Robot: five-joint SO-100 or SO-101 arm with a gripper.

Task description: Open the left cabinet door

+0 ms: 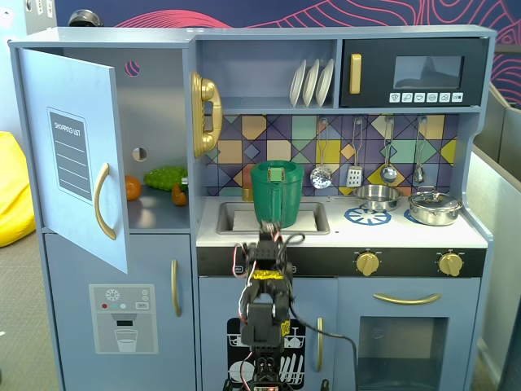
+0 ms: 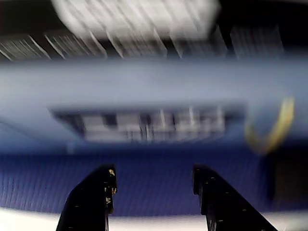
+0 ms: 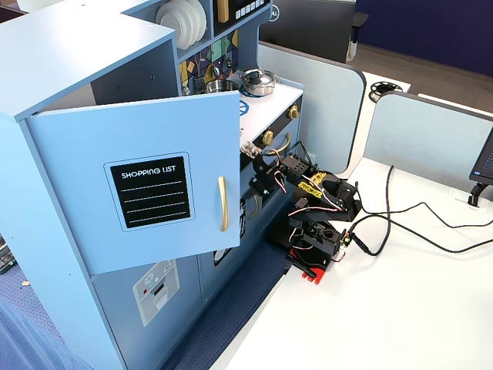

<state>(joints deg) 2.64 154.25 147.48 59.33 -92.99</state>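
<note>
Left cabinet door (image 1: 75, 155) swung wide open off the toy kitchen's (image 3: 69, 62) upper-left compartment, chalkboard panel (image 3: 152, 191) and gold handle (image 3: 223, 203) facing outward. Arm (image 3: 316, 216) folded low at the kitchen's front, right of the door and well apart from it. Gripper (image 2: 154, 192) released, jaws spread, nothing between; wrist view motion-blurred. Toy vegetables (image 1: 165, 177) visible inside the opened compartment.

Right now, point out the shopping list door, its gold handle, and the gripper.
Shopping list door (image 3: 154, 193), a fixed view, on the black chalkboard panel.
Gold handle (image 3: 223, 203), a fixed view, mid-length of the bar.
Gripper (image 2: 154, 192), wrist view, midway between the fingertips.
</note>
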